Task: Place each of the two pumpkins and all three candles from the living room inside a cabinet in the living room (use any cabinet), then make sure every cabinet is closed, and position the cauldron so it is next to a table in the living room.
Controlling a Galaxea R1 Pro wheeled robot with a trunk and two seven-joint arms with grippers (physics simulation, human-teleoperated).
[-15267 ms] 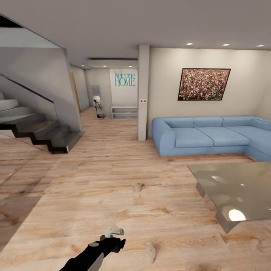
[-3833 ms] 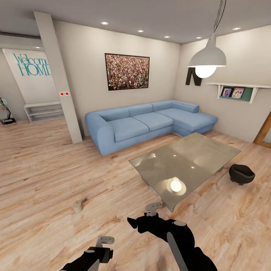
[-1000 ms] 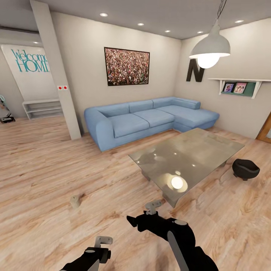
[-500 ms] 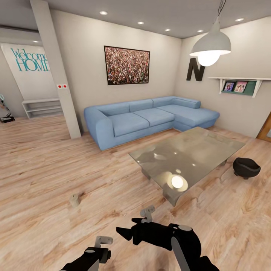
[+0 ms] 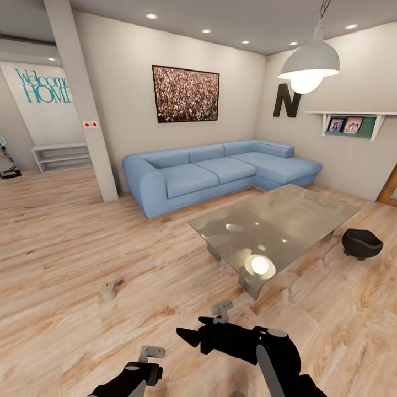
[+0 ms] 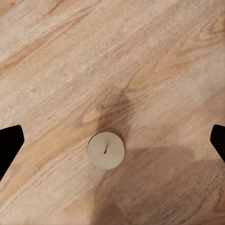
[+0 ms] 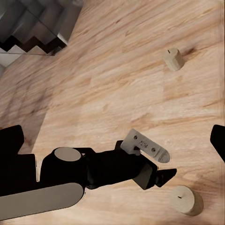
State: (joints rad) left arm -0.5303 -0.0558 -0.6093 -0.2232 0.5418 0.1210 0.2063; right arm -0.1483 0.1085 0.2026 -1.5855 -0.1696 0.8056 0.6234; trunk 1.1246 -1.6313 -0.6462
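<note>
**A:** What has changed?

**B:** Little in the room itself. The sofa (image 5: pixel 220 173) and the glass table (image 5: pixel 275 226) sit almost where they did a second ago, so the base has nearly stopped. The right arm has shifted only slightly, and its pincer (image 5: pixel 190 328) now points toward the left arm. In the right wrist view its fingers stand wide apart, released and empty.

**A:** And the left pincer (image 6: pixel 113 140)?

**B:** Unmoved, hanging spread over one candle (image 6: pixel 106 149) that stands upright on the floor between its fingers, untouched. I judge a pick-up is being lined up.

**A:** Containers?

**B:** The low white shelf unit (image 5: pixel 60 157) by the far wall looks bare. The wall shelf (image 5: pixel 353 116) holds two small framed pictures. The black cauldron (image 5: pixel 361 243) stands on the floor near the table's right corner. I cannot see inside it. It is not near enough yet.

**A:** Other candles?

**B:** A second candle (image 5: pixel 108 290) stands on the floor, well apart from the left arm. No candle is stored yet.
</note>
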